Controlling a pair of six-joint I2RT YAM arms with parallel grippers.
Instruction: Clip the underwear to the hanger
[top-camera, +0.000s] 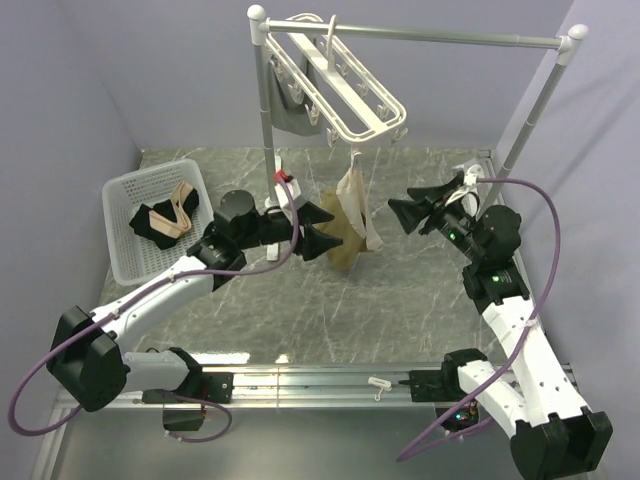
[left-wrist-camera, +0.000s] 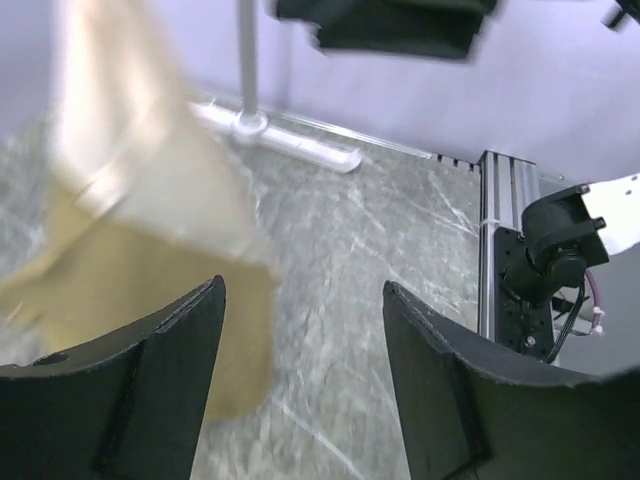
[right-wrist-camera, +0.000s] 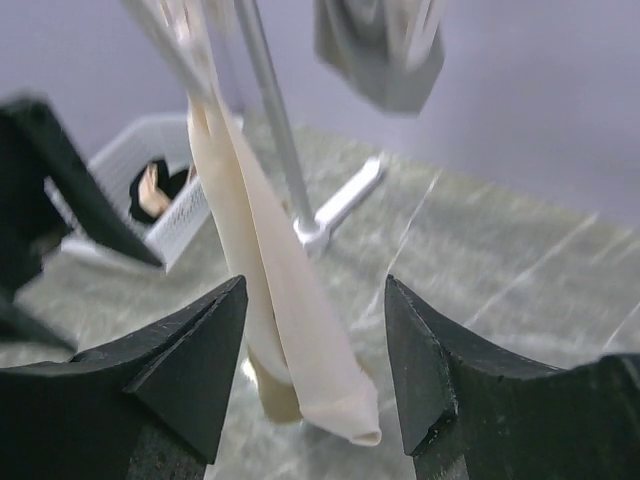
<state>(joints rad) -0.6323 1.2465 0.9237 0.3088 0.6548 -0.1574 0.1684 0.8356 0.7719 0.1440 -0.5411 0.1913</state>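
Note:
The tan underwear (top-camera: 352, 218) hangs by one corner from a clip of the white hanger (top-camera: 335, 85), and its lower end hangs free above the table. My left gripper (top-camera: 325, 232) is open just left of the fabric. In the left wrist view the underwear (left-wrist-camera: 150, 230) lies blurred ahead of the left finger, and the gripper (left-wrist-camera: 303, 300) holds nothing. My right gripper (top-camera: 420, 208) is open, a short way right of the fabric. In the right wrist view the underwear (right-wrist-camera: 270, 290) hangs as a folded strip beyond the open gripper (right-wrist-camera: 315, 300), near its left finger.
The hanger hangs on a silver rail stand (top-camera: 450, 38), whose foot (right-wrist-camera: 340, 205) lies left of the underwear. A grey garment (top-camera: 290, 112) is clipped at the hanger's far side. A white basket (top-camera: 125, 200) with black and beige cloth stands at the left. A loose white clip (top-camera: 378, 385) lies near the front.

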